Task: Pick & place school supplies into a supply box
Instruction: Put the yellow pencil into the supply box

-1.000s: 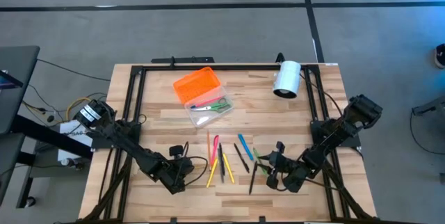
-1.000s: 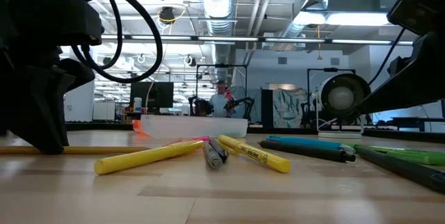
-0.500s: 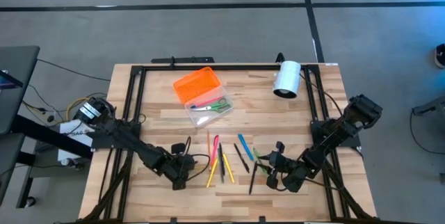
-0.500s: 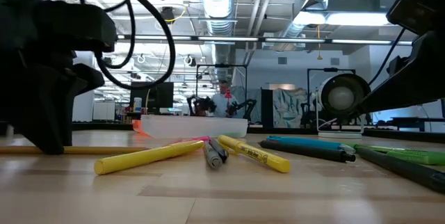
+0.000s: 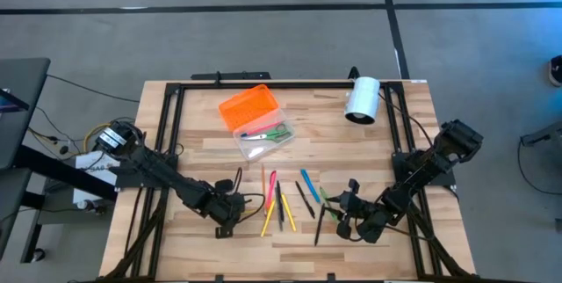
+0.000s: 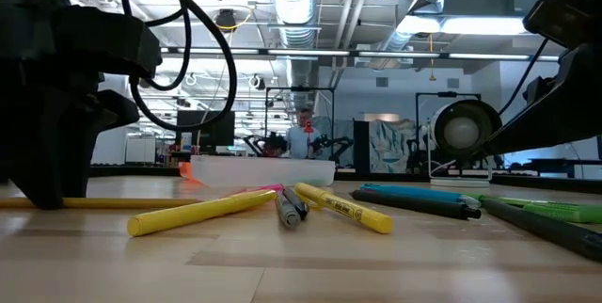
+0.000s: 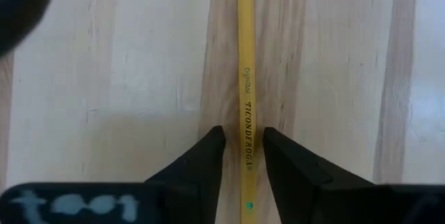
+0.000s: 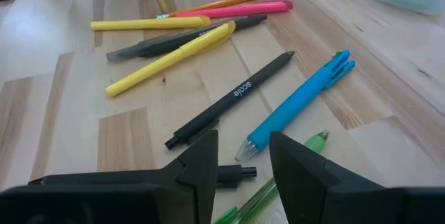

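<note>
My left pincer [image 7: 242, 156] stood spread astride the yellow pencil [image 7: 245, 64], which lay flat on the tabletop [image 7: 125, 78] with its long axis running straight between both fingers, ready for closing; my right pincer [image 8: 238, 158] waited, spread, nearby.

White cylinder [image 5: 361, 99] on wooden table [image 5: 395, 142]

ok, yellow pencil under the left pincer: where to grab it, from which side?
Take the yellow pencil on its bare shaft, straight from above. It lies flat on the table, alone, and the left pincer already straddles it, one finger on each side; closing across the thin shaft should probably hold it.
</note>
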Available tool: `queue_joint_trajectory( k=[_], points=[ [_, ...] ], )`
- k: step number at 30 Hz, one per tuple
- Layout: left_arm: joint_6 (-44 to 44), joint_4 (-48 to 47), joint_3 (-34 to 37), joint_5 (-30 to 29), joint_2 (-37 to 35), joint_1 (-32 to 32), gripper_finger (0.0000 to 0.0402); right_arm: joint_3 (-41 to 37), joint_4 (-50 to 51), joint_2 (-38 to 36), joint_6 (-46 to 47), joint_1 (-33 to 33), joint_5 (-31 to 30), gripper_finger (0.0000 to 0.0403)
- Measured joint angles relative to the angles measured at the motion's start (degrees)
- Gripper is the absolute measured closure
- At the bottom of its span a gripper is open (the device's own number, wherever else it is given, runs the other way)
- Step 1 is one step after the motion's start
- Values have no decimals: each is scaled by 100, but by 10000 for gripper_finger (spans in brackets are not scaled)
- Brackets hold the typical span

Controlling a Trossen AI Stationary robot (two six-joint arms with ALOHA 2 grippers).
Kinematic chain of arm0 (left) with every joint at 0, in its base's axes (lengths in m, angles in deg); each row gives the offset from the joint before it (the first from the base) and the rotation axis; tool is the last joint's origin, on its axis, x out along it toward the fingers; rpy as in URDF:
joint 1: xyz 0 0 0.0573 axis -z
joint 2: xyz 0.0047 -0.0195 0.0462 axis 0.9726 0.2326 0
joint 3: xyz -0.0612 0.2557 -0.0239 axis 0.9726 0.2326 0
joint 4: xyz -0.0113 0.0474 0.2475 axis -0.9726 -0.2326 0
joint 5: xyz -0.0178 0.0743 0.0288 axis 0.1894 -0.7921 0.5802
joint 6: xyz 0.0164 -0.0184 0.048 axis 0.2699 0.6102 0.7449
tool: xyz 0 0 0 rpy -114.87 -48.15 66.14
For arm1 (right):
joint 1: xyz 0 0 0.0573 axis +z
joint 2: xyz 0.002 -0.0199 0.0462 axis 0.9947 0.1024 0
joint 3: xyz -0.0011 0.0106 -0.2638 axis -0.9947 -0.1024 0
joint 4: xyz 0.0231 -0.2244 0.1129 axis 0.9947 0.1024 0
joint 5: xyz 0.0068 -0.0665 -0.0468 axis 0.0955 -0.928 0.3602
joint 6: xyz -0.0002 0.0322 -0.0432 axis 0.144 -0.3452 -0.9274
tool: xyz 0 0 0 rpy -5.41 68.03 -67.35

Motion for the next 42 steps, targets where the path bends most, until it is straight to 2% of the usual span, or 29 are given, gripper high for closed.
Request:
queue_joint_trajectory(
  k=[5, 11, 16, 21, 24, 27, 42],
  points=[
    [15, 27, 2, -114, 0, -87, 324, 0, 8, 0, 1, 0, 4, 281],
    [39, 92, 72, -368, -13, -163, 390, 0, 8, 0, 3, 0, 26, 281],
    [-19, 112, 88, -737, -13, -154, 395, 0, 6, 0, 3, 2, 26, 281],
    [-104, -168, 146, -1817, 31, -193, 399, 0, -24, 0, 3, 2, 28, 281],
    [-223, -498, 153, -2181, 44, -198, 400, 0, -36, 0, 24, 2, 28, 281],
    [-298, -782, 153, -2237, 44, -245, 400, 0, -36, 0, 46, 2, 28, 281],
    [-282, -1000, 52, -2599, 64, -82, 401, 0, -38, 0, 51, 2, 0, 281]
  ],
)
